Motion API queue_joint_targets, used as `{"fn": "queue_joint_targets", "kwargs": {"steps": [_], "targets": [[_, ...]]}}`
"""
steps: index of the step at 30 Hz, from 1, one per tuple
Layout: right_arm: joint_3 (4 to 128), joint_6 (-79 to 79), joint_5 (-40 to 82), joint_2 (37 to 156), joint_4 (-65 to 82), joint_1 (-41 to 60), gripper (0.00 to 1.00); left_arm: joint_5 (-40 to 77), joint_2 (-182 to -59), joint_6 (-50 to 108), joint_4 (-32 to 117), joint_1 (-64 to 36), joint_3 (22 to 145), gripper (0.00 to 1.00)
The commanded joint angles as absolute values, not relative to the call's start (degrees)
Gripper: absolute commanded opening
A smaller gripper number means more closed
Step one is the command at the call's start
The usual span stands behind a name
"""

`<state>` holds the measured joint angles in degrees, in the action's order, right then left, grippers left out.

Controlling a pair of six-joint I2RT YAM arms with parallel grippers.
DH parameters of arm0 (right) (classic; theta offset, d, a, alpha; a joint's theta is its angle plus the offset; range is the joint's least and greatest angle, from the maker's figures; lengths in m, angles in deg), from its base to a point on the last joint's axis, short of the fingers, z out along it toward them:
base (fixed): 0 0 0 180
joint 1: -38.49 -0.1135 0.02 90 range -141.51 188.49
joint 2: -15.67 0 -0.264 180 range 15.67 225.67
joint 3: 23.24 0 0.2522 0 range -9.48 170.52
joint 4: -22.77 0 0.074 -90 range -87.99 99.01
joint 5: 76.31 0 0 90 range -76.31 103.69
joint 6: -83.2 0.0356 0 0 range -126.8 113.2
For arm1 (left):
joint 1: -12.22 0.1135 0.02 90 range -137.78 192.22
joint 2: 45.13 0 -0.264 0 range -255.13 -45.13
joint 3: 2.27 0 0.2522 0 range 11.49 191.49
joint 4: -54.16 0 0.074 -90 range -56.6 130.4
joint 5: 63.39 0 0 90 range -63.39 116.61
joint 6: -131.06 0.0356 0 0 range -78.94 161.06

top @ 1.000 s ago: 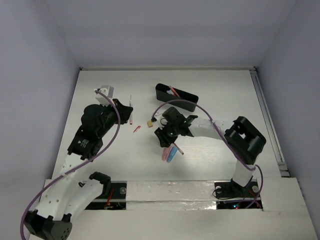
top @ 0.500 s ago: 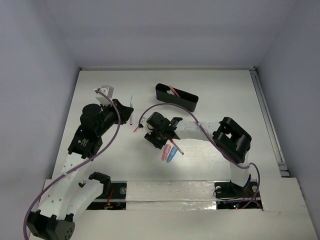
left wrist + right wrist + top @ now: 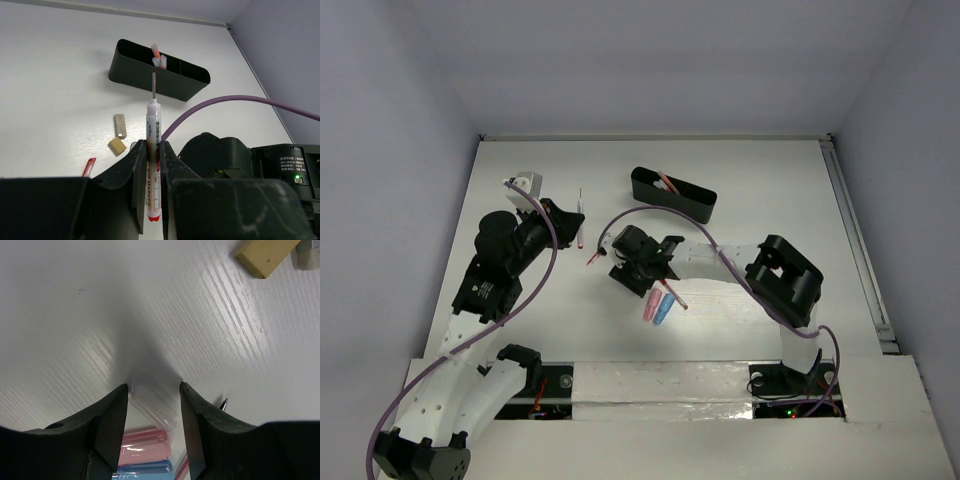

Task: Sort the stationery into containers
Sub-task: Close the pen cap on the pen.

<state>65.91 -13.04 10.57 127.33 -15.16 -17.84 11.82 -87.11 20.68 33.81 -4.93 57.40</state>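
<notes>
My left gripper (image 3: pixel 152 145) is shut on a white marker (image 3: pixel 152 127) with a red end and a thin tip, held above the table and pointing at the black tray (image 3: pixel 160 75). The tray (image 3: pixel 672 193) holds pink pens. My right gripper (image 3: pixel 153 386) is open, low over the table, with its jaws on either side of a clear capsule (image 3: pixel 152 409). A pink capsule (image 3: pixel 145 446) and a blue capsule (image 3: pixel 145 471) lie just in front of it. In the top view, the left gripper (image 3: pixel 565 225) is left of the right gripper (image 3: pixel 635 265).
A tan eraser (image 3: pixel 117 146) and a white eraser (image 3: pixel 120 125) lie between the grippers and the tray. A red piece (image 3: pixel 88 166) lies at the left. A pen tip (image 3: pixel 222 403) sits by my right jaw. A purple cable (image 3: pixel 240 100) arcs over the right arm.
My right gripper has moved left, away from the pink and blue capsules, and come down around the clear capsule. My left gripper has shifted slightly, still holding the marker.
</notes>
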Motion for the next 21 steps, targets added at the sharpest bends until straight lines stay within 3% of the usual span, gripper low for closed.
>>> {"fn": "queue_joint_targets", "kwargs": {"steps": [1, 15, 21], "targets": [[64.0, -14.89, 8.94, 126.33, -17.88, -17.84, 0.52, 11.23, -86.62, 21.28, 36.71, -4.66, 57.81, 0.0], [63.03, -16.38, 13.25, 125.18, -19.12, -17.84, 0.52, 11.23, -87.23, 21.37, 36.7, -4.13, 57.55, 0.0], [63.29, -16.47, 11.58, 125.97, -19.38, -17.84, 0.43, 11.05, -87.23, 21.46, 36.88, -4.13, 57.46, 0.0]]}}
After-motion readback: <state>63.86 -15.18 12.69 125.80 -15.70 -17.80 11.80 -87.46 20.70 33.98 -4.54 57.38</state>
